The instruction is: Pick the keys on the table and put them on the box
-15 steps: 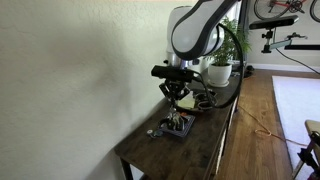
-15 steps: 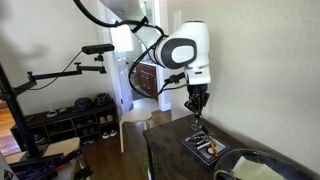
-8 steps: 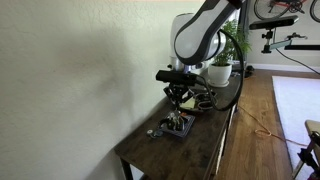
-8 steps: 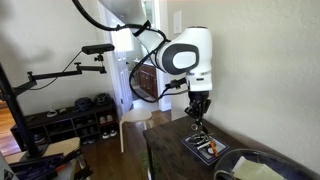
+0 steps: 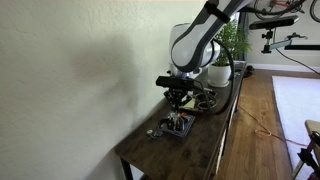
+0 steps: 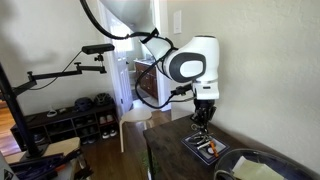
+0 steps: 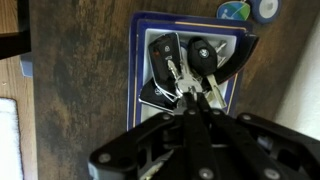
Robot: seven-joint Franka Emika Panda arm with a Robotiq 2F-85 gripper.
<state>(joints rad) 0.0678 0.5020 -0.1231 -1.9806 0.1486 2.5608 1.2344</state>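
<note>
Keys (image 7: 186,86) beneath downward-pointing end effector (image 7: 192,104), over box (image 7: 140,50)

Exterior views from opposite table (image 5: 200,140) ends — wrist view close, straight down

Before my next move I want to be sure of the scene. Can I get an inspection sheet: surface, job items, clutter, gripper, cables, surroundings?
Surface: dark wooden table, long and narrow.
Job's things: box on the table; silvery keys over it, right at the fingertips.
Clutter: black key fobs in the box; small item beside the box; potted plant at the far end.
Gripper: gripper above the box, fingers close together; whether they clamp the keys cannot be told.
Cables: black loops by the arm; orange cord on the floor.
Surroundings: shoe rack; camera stand.
</note>
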